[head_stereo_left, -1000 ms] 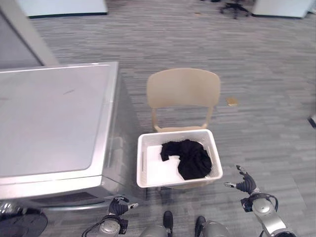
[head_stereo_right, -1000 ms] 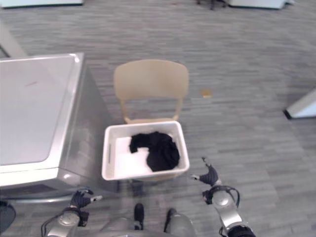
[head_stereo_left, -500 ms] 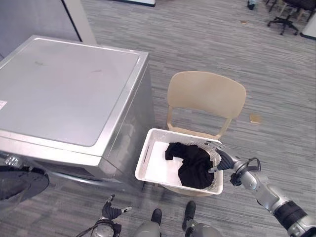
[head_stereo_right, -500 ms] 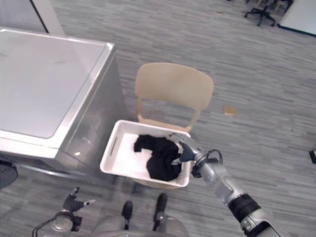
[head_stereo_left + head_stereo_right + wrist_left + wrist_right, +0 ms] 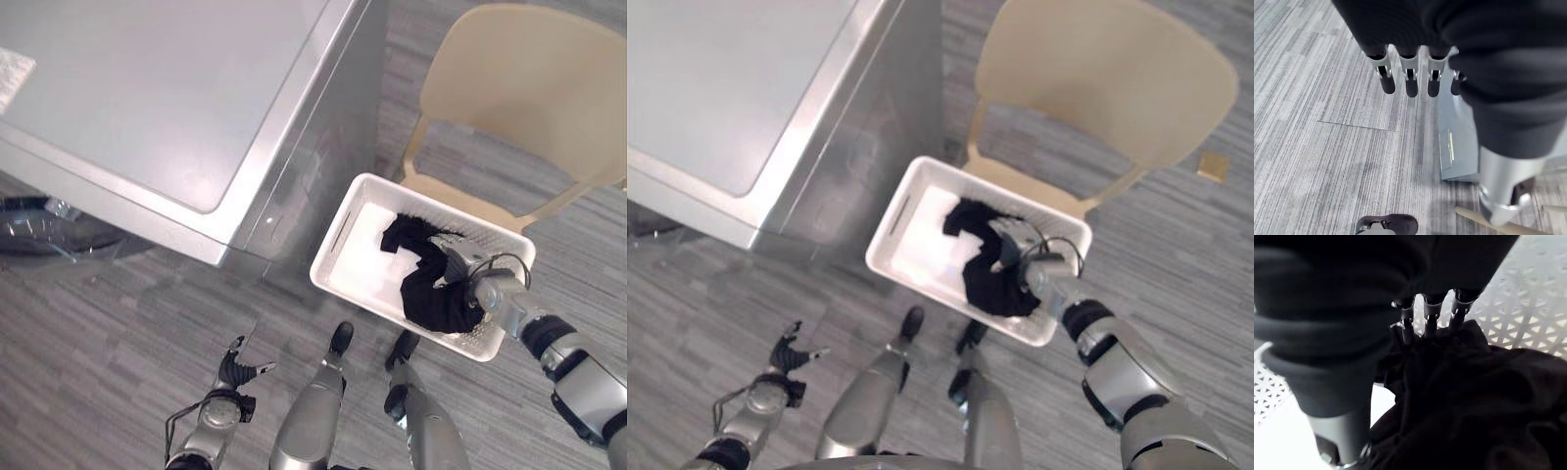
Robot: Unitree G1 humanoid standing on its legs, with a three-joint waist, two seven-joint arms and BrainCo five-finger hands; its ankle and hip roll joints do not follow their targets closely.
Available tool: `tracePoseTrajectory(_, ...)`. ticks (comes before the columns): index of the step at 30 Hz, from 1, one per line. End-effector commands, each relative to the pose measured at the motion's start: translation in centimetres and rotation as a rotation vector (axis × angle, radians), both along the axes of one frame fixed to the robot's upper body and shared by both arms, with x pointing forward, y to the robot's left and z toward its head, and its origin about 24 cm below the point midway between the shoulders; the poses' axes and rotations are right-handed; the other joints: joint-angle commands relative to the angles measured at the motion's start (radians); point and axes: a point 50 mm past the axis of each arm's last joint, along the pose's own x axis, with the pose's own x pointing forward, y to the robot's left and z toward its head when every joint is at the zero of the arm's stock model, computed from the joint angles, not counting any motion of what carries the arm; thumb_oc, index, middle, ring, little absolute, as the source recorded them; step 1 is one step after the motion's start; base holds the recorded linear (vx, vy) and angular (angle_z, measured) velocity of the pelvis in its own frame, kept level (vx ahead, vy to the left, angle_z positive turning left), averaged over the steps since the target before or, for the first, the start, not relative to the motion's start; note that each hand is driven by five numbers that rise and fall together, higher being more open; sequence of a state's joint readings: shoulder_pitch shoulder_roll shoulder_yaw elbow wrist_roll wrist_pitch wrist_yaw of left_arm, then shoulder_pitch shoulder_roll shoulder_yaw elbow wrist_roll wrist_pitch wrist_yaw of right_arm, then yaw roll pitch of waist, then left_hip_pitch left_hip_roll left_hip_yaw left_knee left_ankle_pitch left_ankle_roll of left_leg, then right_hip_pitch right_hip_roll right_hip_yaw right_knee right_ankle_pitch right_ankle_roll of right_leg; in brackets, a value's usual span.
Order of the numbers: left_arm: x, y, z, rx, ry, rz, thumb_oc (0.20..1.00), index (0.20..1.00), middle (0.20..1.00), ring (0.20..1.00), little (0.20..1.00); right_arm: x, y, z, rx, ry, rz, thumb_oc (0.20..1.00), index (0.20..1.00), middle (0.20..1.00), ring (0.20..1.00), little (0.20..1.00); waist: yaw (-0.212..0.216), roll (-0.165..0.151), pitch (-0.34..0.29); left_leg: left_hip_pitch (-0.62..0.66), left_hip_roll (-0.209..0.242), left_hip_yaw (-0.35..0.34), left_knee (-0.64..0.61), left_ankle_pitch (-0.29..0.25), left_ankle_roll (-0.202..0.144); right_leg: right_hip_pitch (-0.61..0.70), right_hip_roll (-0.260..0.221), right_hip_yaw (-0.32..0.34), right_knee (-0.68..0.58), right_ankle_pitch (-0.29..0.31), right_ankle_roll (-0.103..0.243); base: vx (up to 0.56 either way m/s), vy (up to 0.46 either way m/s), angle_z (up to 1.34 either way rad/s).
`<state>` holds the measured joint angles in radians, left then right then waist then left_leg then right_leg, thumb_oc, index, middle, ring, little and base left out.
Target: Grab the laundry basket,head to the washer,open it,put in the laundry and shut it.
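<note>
1 basket [image 5: 345, 227], 1 black garment [image 5: 431, 294], R hand [image 5: 1011, 245] fingers buried, can't tell, L hand [image 5: 238, 369] relaxed

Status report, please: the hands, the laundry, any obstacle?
Right hand down in basket, fingers into the black laundry. Left hand open, low over floor. Basket on chair, beside washer.

A white perforated plastic laundry basket [image 5: 343, 240] sits on a beige chair [image 5: 519, 83] beside a silver-grey metal washer [image 5: 167, 108]. Black crumpled laundry [image 5: 426, 294] lies inside it. The right hand [image 5: 462, 266] rests on the laundry. The left hand [image 5: 238, 369] hangs over grey striped carpet [image 5: 108, 362].
</note>
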<state>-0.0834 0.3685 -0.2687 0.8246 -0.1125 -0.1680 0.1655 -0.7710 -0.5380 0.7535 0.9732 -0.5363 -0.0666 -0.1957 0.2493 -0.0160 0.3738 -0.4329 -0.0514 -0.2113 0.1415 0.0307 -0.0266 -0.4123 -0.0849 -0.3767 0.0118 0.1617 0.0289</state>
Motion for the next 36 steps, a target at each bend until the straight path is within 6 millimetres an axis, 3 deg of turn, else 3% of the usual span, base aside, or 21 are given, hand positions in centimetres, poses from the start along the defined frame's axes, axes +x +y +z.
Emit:
tracePoseTrajectory(1, 2.5, 0.2, 2.3, 0.007, -0.135, -0.004, 1.000, 1.000, 1.000, 1.000, 1.000, 0.0, -1.5, -0.4, -0.107, -0.002, -0.066, 1.000, 1.000, 1.000, 1.000, 1.000, 0.023, 0.033, -0.014, 0.015, -0.022, 0.043, -0.145, 0.071, -0.018, 0.013, -0.031, 0.017, 0.175, -0.250, 0.056, 0.05, -0.077, 0.36)
tracePoseTrajectory(5, 3.4, -0.7, 2.9, -0.005, -0.166, -0.037, 1.000, 1.000, 1.000, 1.000, 1.000, -0.1, -1.9, -0.9, -0.081, 0.001, -0.127, 1.000, 1.000, 1.000, 1.000, 1.000, 0.029, 0.046, -0.003, 0.007, -0.025, 0.029, -0.172, 0.094, -0.026, 0.002, -0.031, 0.003, 0.173, -0.254, 0.054, -0.02, -0.036, 0.13)
tracePoseTrajectory(6, 3.8, -0.9, 3.2, -0.006, -0.179, -0.043, 1.000, 1.000, 1.000, 1.000, 1.000, -0.2, -1.9, -1.2, -0.051, 0.010, -0.144, 0.937, 0.937, 0.937, 0.937, 0.937, 0.030, 0.049, -0.001, 0.009, -0.026, 0.025, -0.180, 0.099, -0.029, 0.003, -0.031, -0.003, 0.173, -0.256, 0.054, 0.00, -0.038, 0.10)
tracePoseTrajectory(7, 4.0, -1.1, 3.4, -0.011, -0.188, -0.048, 1.000, 1.000, 1.000, 1.000, 1.000, -0.2, -1.6, -1.2, -0.021, 0.005, -0.143, 0.558, 0.558, 0.558, 0.558, 0.558, 0.028, 0.048, -0.001, 0.011, -0.027, 0.022, -0.185, 0.101, -0.031, 0.005, -0.030, -0.006, 0.173, -0.257, 0.053, 0.01, -0.028, 0.13)
tracePoseTrajectory(8, 4.0, -1.2, 3.4, -0.011, -0.188, -0.048, 1.000, 1.000, 1.000, 1.000, 1.000, -0.2, -1.6, -1.2, -0.021, 0.005, -0.143, 0.454, 0.454, 0.454, 0.454, 0.454, 0.028, 0.048, -0.001, 0.012, -0.027, 0.022, -0.185, 0.101, -0.031, 0.006, -0.030, -0.007, 0.173, -0.257, 0.053, 0.01, -0.034, 0.14)
tracePoseTrajectory(9, 4.0, -1.5, 3.4, -0.022, -0.192, -0.041, 1.000, 1.000, 1.000, 1.000, 1.000, -0.1, -0.1, -0.7, 0.132, -0.038, -0.133, 0.200, 0.200, 0.200, 0.200, 0.200, 0.014, 0.034, -0.003, 0.030, -0.027, 0.021, -0.200, 0.100, -0.031, 0.021, -0.026, -0.002, 0.164, -0.254, 0.053, 0.01, -0.020, 0.11)
tracePoseTrajectory(17, 2.9, -1.4, 2.9, -0.042, -0.170, -0.022, 1.000, 1.000, 1.000, 1.000, 1.000, -1.5, 2.3, 0.8, 0.414, -0.150, -0.050, 0.200, 0.200, 0.200, 0.200, 0.200, -0.023, -0.015, -0.020, 0.105, -0.019, 0.044, -0.207, 0.096, -0.019, 0.113, -0.011, 0.009, 0.106, -0.206, 0.054, -0.02, 0.005, 0.03)
tracePoseTrajectory(29, 0.7, -0.1, 1.7, -0.022, -0.099, 0.008, 1.000, 1.000, 1.000, 1.000, 1.000, -5.6, 0.9, 0.2, 0.805, -0.190, -0.125, 0.200, 0.200, 0.200, 0.200, 0.200, -0.079, -0.030, -0.093, 0.222, -0.020, 0.057, -0.226, 0.064, -0.005, 0.238, -0.007, 0.009, 0.072, -0.217, 0.062, 0.05, 0.012, -0.05)
tracePoseTrajectory(36, -1.6, 0.7, 0.8, -0.044, -0.046, 0.054, 1.000, 1.000, 1.000, 1.000, 1.000, -7.7, 1.5, 0.4, 1.306, -0.162, -0.163, 0.200, 0.200, 0.200, 0.200, 0.200, -0.107, -0.039, -0.160, 0.298, -0.017, 0.082, -0.225, 0.031, 0.010, 0.314, 0.001, 0.039, 0.042, -0.210, 0.069, 0.07, 0.043, -0.10)
